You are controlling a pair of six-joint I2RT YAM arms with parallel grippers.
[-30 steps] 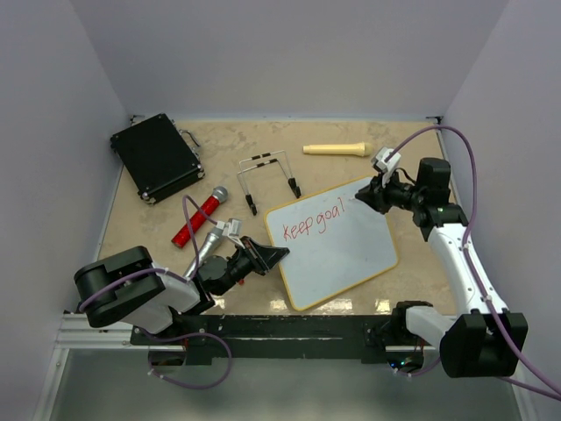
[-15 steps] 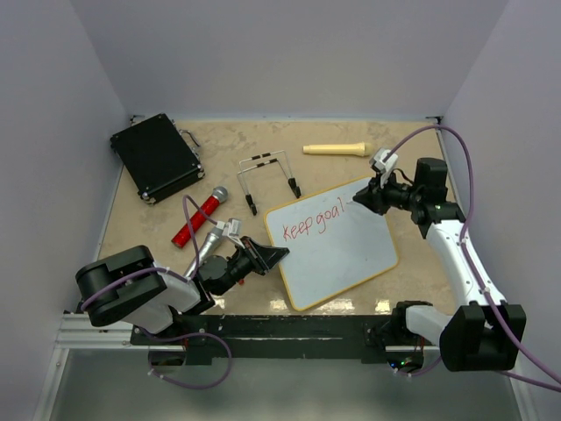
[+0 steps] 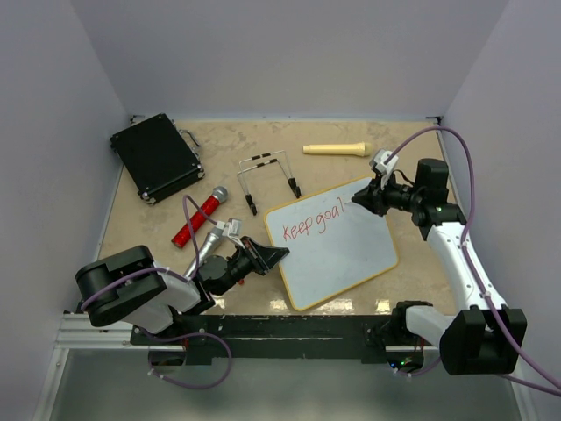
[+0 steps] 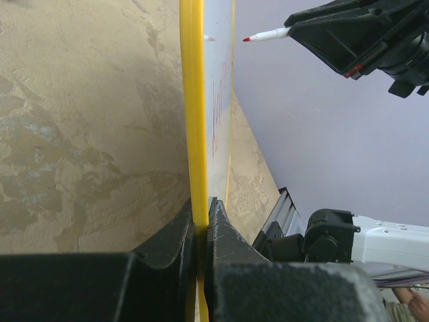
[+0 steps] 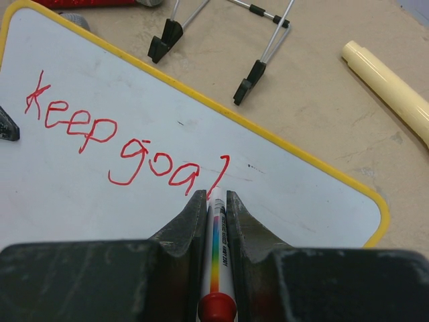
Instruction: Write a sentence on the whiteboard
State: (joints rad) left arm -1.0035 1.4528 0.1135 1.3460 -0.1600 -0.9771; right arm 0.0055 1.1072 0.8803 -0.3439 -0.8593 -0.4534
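Grips the marker [image 5: 217, 268] in the right pincer [image 5: 214, 194], tip at the "l" ending the sentence [image 5: 107, 131] on the whiteboard [image 3: 337, 259] held tilted above the counter [image 3: 228, 145], writing line running rightward, and pinches its near-left frame in the closed left pincer [image 4: 201, 208].

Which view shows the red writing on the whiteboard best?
Right wrist. The writing is large and legible as "Keep goal", with the marker tip at the last letter. Top external shows it small but readable; left wrist sees the whiteboard edge-on, only a faint red streak.
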